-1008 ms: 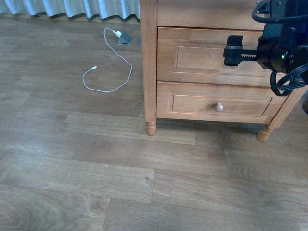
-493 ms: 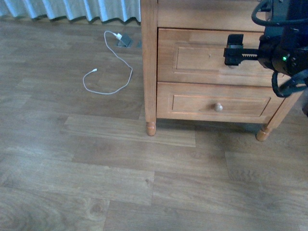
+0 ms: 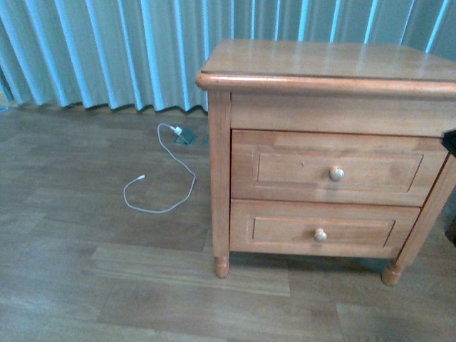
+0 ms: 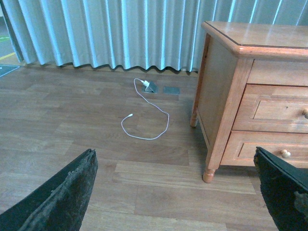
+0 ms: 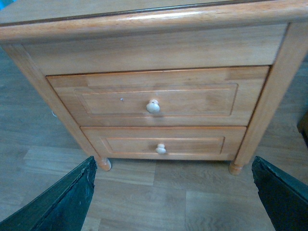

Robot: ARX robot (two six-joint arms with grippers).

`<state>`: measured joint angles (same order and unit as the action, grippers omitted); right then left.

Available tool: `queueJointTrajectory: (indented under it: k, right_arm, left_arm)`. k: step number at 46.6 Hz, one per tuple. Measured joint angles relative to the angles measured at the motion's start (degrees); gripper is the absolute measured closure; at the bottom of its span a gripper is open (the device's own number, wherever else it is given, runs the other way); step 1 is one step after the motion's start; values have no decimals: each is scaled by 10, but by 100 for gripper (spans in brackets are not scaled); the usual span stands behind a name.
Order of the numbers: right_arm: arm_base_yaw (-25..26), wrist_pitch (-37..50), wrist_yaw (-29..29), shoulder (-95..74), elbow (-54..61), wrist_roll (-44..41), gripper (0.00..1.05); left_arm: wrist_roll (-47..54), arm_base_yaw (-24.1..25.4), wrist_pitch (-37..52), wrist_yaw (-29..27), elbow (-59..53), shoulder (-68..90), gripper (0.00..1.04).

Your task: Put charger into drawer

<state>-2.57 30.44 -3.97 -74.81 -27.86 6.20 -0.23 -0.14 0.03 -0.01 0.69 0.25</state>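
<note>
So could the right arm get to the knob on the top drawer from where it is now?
Probably yes. In the right wrist view the upper drawer's knob sits straight ahead between the open jaws of the right gripper, with nothing in front of it. The drawer is shut.

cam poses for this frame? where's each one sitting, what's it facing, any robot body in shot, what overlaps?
Front: on the body, facing the nightstand; upper drawer shut, no arm clearly visible.
Left wrist: aimed at floor, white cable, nightstand's side; both dark fingers at the corners, apart.
Right wrist: square on both drawers; fingers apart.
Shared: the nightstand with both knobs.
</note>
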Motion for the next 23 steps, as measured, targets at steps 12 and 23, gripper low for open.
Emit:
queueJointTrajectory:
  k: [12, 23]
  right_arm:
    - [30, -209, -16, 340, 75, 17, 8]
    - [28, -45, 40, 373, 163, -47, 44]
  left_arm:
    - [0, 0, 0, 0, 0, 0, 6]
    - [0, 0, 0, 0, 0, 0, 6]
